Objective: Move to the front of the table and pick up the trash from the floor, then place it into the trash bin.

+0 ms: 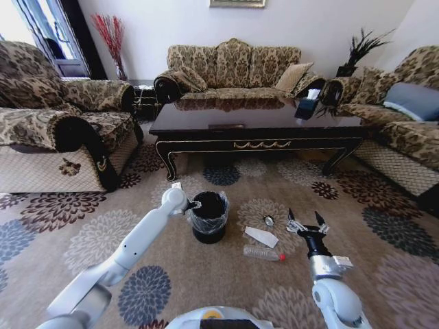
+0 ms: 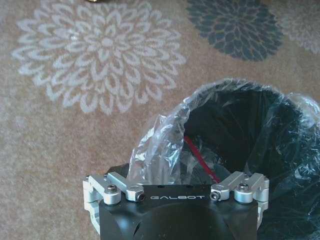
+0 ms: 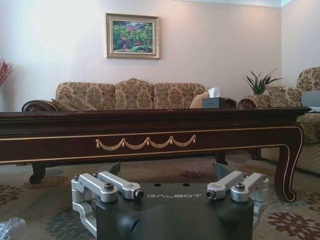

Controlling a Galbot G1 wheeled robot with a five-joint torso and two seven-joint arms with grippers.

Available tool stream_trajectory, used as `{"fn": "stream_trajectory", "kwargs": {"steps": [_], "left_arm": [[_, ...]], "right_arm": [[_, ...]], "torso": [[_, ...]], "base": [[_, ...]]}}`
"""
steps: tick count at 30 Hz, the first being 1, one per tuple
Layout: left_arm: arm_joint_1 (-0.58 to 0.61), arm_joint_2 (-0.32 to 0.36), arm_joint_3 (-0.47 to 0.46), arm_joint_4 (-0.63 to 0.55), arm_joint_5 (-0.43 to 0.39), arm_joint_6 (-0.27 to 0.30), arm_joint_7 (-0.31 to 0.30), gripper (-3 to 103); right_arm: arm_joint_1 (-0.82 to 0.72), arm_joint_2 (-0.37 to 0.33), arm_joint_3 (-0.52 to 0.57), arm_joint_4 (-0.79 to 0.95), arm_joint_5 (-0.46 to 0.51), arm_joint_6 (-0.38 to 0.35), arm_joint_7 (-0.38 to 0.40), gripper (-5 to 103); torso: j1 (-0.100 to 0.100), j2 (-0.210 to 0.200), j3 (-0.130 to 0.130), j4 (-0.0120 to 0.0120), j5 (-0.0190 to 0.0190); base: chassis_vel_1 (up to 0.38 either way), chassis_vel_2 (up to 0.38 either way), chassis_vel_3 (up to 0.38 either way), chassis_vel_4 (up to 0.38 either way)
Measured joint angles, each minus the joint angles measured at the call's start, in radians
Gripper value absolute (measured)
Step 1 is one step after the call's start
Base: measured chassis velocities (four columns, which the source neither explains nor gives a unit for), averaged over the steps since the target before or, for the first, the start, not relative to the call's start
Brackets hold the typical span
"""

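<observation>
The black trash bin with its clear bag stands on the flowered floor in front of the dark table. My left gripper hovers at the bin's near-left rim, open; in the left wrist view it looks down into the trash bin, with the bag's crinkled edge between the jaws. The trash lies right of the bin: a clear bottle with a red cap, a flat white piece and a tiny round item. My right gripper stands open and empty just right of them, pointing at the table.
Patterned sofas stand left, behind and right of the table. A tissue box rests on the tabletop. A thin red strip lies inside the bin. Open carpet stretches to the front left.
</observation>
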Motion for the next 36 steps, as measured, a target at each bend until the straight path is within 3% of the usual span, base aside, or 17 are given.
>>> {"fn": "stream_trajectory", "kwargs": {"steps": [8,12,20,21,24,25,28,30,33,36], "left_arm": [[-0.003,-0.048,-0.021,0.065,0.01,0.002,0.004,94],[-0.008,-0.068,-0.031,0.097,0.014,0.002,0.005,87],[0.002,-0.093,-0.044,0.14,0.045,-0.001,0.027,55],[0.002,-0.093,-0.044,0.14,0.045,-0.001,0.027,55],[0.003,-0.083,-0.045,0.132,0.048,-0.002,0.031,39],[0.003,-0.083,-0.045,0.132,0.048,-0.002,0.031,39],[0.004,-0.072,-0.045,0.124,0.048,-0.003,0.035,23],[0.005,-0.071,-0.044,0.125,0.05,-0.003,0.035,23],[0.016,-0.066,-0.047,0.127,0.057,-0.004,0.041,9],[0.024,-0.064,-0.049,0.125,0.06,-0.003,0.046,3]], "right_arm": [[-0.002,0.0,0.001,0.0,0.0,0.0,0.001,100],[-0.004,-0.001,0.003,0.0,0.0,0.001,0.001,100],[0.0,-0.001,-0.004,-0.003,0.001,0.001,0.002,100],[0.0,-0.001,-0.004,-0.003,0.001,0.001,0.002,100],[-0.001,0.001,-0.007,-0.008,0.0,0.002,0.002,100],[-0.001,0.001,-0.007,-0.008,0.0,0.002,0.002,100],[0.004,0.002,-0.015,-0.011,-0.002,0.002,0.002,100],[0.006,0.003,-0.017,-0.012,-0.002,0.002,0.002,100],[0.007,0.006,-0.022,-0.013,-0.004,0.002,0.003,100],[0.005,0.006,-0.023,-0.015,-0.006,0.002,0.003,100]], "torso": [[0.0,0.0,0.0,0.0,0.0],[0.0,0.0,0.0,0.0,0.0],[0.0,0.0,0.0,0.0001,-0.0001],[0.0,0.0,0.0,0.0001,-0.0001],[0.0,0.0,0.0,0.0001,-0.0001],[0.0,0.0,0.0,0.0001,-0.0001],[0.0,0.0,0.0,0.0002,0.0],[0.0,0.0,0.0,0.0001,0.0],[0.0,0.0,0.0,0.0002,0.0003],[0.0,0.0,0.0,-0.0003,-0.0002]], "base": [[0.0,0.0,0.0,0.0],[0.0,0.0,0.0,0.0],[0.0,0.0,0.0,0.0],[0.0,0.0,0.0,0.0],[0.0,0.0,0.0,0.0],[0.0,0.0,0.0,0.0],[0.0,0.0,0.0,0.0],[0.0,0.0,0.0,0.0],[0.0,0.0,0.0,0.0],[0.0,0.0,0.0,0.0]]}}
